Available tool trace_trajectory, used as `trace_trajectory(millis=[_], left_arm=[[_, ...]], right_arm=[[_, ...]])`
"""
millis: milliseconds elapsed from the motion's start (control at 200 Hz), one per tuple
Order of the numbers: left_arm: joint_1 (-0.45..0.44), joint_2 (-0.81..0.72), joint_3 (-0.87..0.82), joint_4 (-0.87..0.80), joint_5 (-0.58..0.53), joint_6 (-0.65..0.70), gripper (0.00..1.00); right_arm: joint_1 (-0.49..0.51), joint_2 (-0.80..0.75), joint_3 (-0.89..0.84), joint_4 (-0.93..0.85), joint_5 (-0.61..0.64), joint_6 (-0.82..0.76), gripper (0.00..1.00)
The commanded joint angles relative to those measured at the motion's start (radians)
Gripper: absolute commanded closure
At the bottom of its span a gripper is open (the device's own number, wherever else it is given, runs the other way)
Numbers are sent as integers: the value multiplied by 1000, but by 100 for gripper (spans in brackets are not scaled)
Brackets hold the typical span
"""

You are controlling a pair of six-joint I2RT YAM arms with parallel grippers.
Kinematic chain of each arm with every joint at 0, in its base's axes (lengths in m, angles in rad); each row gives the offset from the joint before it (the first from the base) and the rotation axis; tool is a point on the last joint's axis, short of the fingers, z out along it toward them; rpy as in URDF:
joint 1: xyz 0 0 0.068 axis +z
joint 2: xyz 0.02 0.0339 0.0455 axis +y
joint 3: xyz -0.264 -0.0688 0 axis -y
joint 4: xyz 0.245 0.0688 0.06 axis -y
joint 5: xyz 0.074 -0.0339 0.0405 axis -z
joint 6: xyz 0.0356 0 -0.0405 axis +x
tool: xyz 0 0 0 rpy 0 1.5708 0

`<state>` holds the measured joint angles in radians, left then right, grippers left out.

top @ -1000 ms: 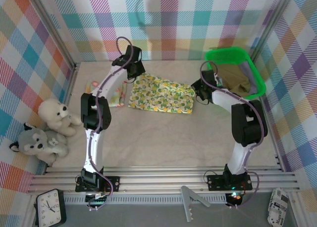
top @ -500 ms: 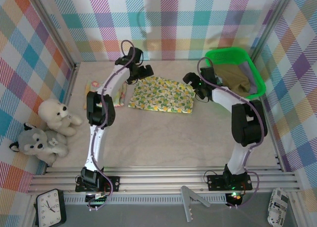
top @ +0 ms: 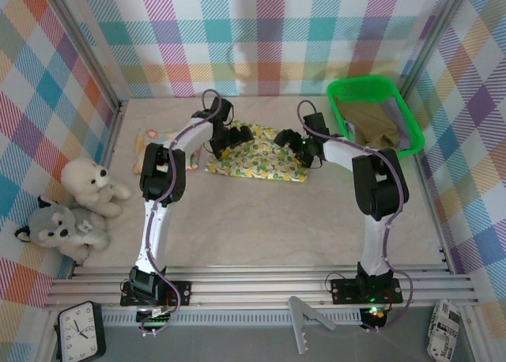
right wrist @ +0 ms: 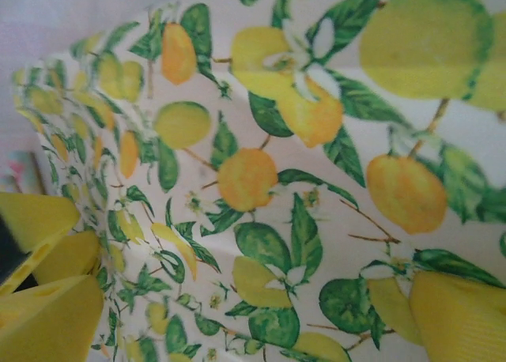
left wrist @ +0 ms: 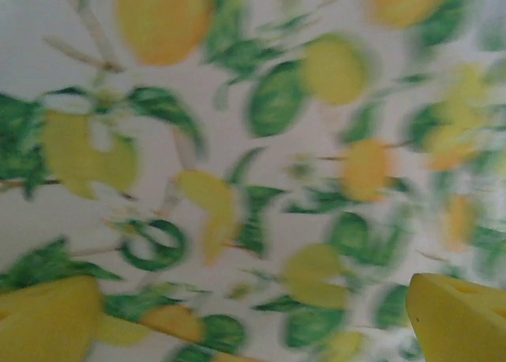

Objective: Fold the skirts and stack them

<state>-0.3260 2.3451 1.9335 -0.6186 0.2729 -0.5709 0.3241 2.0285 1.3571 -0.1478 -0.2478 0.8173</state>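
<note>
No legible writing

Nothing in these views can be read as a word, brand or number. The clock [top: 81,332] at the near left corner has dark marks around its white dial, but they are too small to tell as numerals. The white packet [top: 447,324] at the near right corner carries dark print that is likewise too small to make out. The cloth in both wrist views bears a printed fruit and leaf pattern without lettering
</note>
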Motion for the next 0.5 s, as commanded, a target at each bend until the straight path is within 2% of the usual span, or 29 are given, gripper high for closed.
trace_trajectory(millis=[0, 115, 290, 405, 495], left_arm=[[-12, -87, -209, 37, 23, -44, 0], [-35, -175, -426, 115, 54, -76, 0], [-60, -396, -670, 221, 118, -185, 0], [-65, -506, -654, 219, 96, -213, 0], [-58, -501, -563, 184, 43, -197, 0]], right_arm=[[-5, 4, 6, -80, -84, -91, 1], [-4, 0, -34, -111, -139, -176, 1], [-4, -88, -84, -193, -128, -284, 1], [-4, -133, -61, -160, -214, -256, 1], [4, -133, -57, -35, -281, -145, 1]])
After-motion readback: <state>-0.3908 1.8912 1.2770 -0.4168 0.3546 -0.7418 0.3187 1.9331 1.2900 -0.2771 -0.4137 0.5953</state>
